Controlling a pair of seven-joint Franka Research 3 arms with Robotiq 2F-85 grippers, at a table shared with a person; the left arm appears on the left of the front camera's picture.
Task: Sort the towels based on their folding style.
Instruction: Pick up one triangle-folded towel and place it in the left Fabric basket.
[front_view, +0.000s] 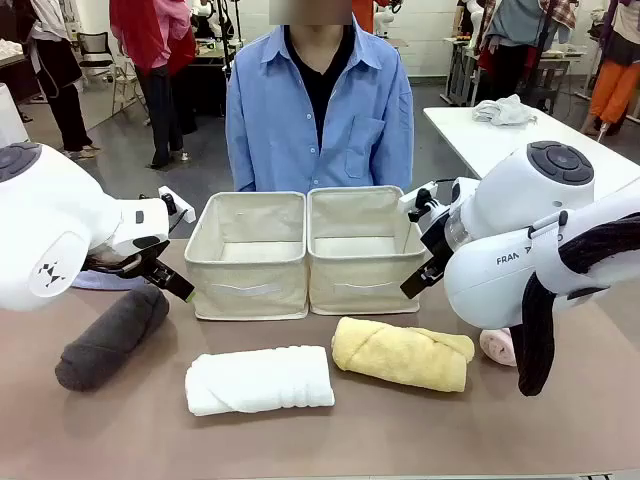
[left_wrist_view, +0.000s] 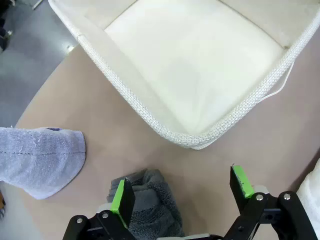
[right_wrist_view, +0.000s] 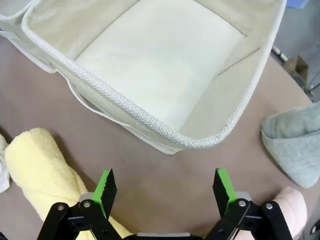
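Four rolled towels line the tabletop (front_view: 400, 435) from left to right: dark grey roll (front_view: 110, 338), white roll (front_view: 260, 380), yellow roll (front_view: 403, 353) and pink roll (front_view: 498, 346). Behind them, two beige fabric boxes (front_view: 247, 255) stand side by side. We find a grey-blue cone towel (left_wrist_view: 40, 157) near the left box and a grey-green cone towel (right_wrist_view: 295, 145) near the right. The left end effector (left_wrist_view: 181, 192) is open above the dark grey roll's end. The right end effector (right_wrist_view: 165, 186) is open between the yellow and pink rolls.

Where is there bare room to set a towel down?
The left box and right box are empty. Bare table runs along the near edge, before the white roll and yellow roll. Crowded: the left end, dark grey roll under the left gripper, and around the pink roll.
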